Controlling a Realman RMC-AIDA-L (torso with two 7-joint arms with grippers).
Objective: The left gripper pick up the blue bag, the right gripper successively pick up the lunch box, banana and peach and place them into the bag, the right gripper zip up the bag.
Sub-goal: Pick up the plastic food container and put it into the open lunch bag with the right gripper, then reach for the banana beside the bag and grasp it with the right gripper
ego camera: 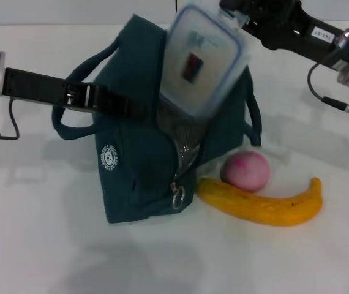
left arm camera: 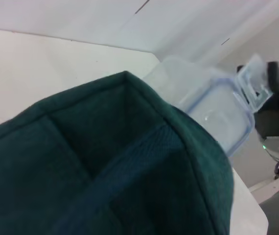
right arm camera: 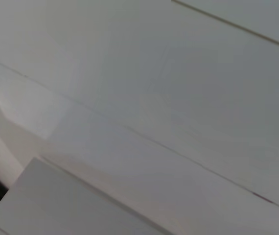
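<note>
The blue bag [ego camera: 139, 168] stands at the middle of the white table, its mouth open and the foil lining showing. My left gripper [ego camera: 131, 108] reaches in from the left and is shut on the bag's upper edge by a handle. My right gripper [ego camera: 238, 22] comes from the upper right and is opening at the top end of the lunch box [ego camera: 204, 61]. The box is tilted, with its lower end inside the bag's mouth. In the left wrist view the bag fabric [left arm camera: 105, 171] fills the lower left of the frame and the lunch box [left arm camera: 213, 107] shows behind it. The peach [ego camera: 246, 171] and the banana [ego camera: 263, 205] lie on the table right of the bag, touching each other.
The white table [ego camera: 40, 239] stretches in front and to the left of the bag. The bag's ring zip pull [ego camera: 179, 196] hangs at its front corner, close to the banana's end. The right wrist view shows only pale flat surfaces.
</note>
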